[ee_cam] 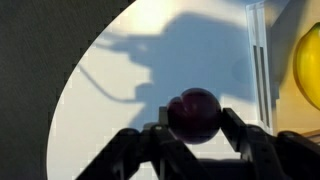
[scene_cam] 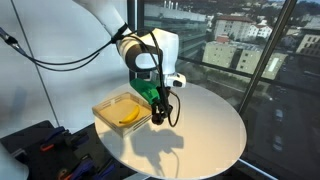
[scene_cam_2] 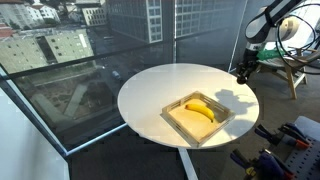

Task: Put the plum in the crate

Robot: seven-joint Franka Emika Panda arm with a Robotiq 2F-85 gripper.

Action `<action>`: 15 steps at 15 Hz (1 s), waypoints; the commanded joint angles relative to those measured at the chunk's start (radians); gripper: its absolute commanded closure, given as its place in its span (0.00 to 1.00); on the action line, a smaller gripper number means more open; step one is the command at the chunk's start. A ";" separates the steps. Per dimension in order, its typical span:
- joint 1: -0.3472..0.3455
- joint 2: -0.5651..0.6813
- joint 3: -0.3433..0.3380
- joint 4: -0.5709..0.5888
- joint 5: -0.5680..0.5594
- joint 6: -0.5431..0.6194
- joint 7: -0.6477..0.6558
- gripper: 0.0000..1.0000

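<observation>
In the wrist view the plum (ee_cam: 193, 112), small, round and dark reddish-purple, sits between the two black fingers of my gripper (ee_cam: 195, 130), which is shut on it above the white table. The crate (scene_cam: 104, 108), a shallow light-wood tray, lies on the table's edge in both exterior views (scene_cam_2: 176, 123). Its low wall (ee_cam: 258, 60) shows at the right of the wrist view. My gripper (scene_cam: 158, 113) hangs just beside the crate, off its side and above the table (scene_cam_2: 243, 73). In the exterior views the plum is too small to make out.
A yellow banana (scene_cam: 130, 117) lies inside the crate (scene_cam_2: 200, 110) (ee_cam: 308, 65). The round white table (scene_cam: 205, 135) stands by large windows. Cables hang from the arm. Dark equipment (scene_cam_2: 290, 140) stands on the floor in the foreground.
</observation>
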 commanded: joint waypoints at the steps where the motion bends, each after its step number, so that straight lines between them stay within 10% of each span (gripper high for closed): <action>1: 0.011 -0.073 -0.016 -0.007 -0.016 -0.066 0.006 0.69; 15: 0.031 -0.142 -0.024 0.004 -0.014 -0.142 -0.015 0.69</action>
